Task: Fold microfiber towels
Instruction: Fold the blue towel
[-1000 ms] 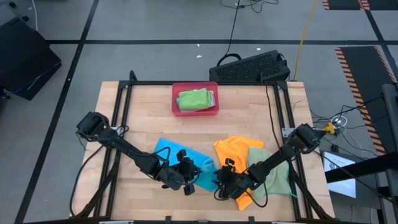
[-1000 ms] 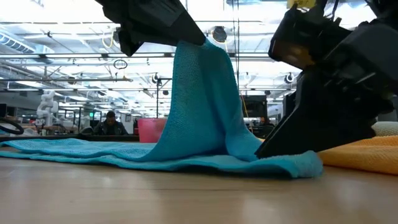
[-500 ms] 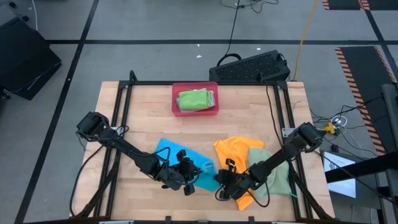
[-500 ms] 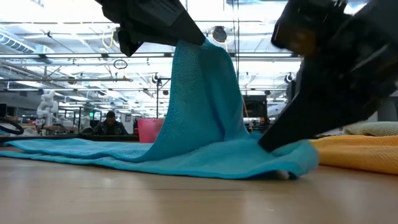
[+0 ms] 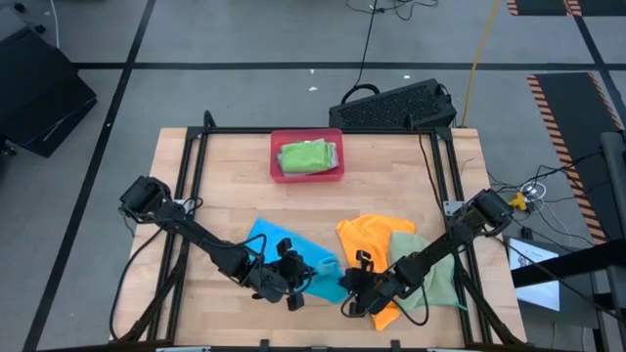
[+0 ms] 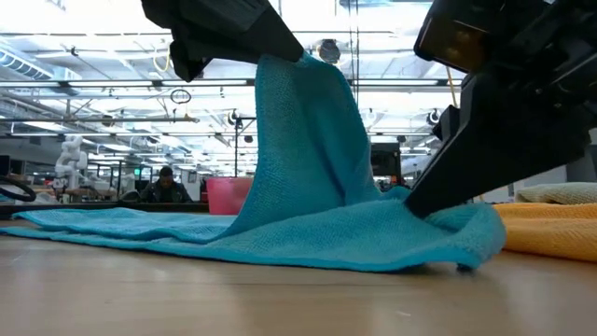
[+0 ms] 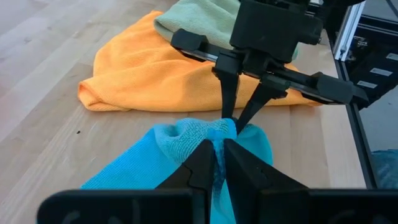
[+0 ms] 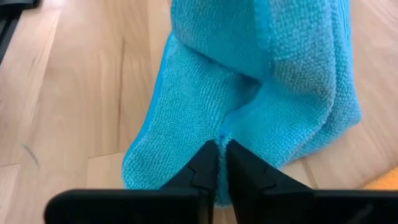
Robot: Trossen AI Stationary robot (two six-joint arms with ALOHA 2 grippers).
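Soft blue microfiber, the blue towel (image 6: pixel 308 201) lay near the table's front edge, one part lifted in a limp peak. The left gripper (image 7: pixel 219 163) pinched that raised fold; the right gripper (image 8: pixel 217 163) had its fingers closed on the edge just beside it. Light and floppy, it looked best taken at corners or hems, pulled taut. The orange towel (image 5: pixel 369 239) waited alongside.

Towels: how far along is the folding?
Done: one green towel sits folded in the pink tray. In hand: the blue towel, pinched at one end by the left hand and the right hand, both shut on it, part lifted off the table. Left: the orange towel and the pale green towel, both lying crumpled.
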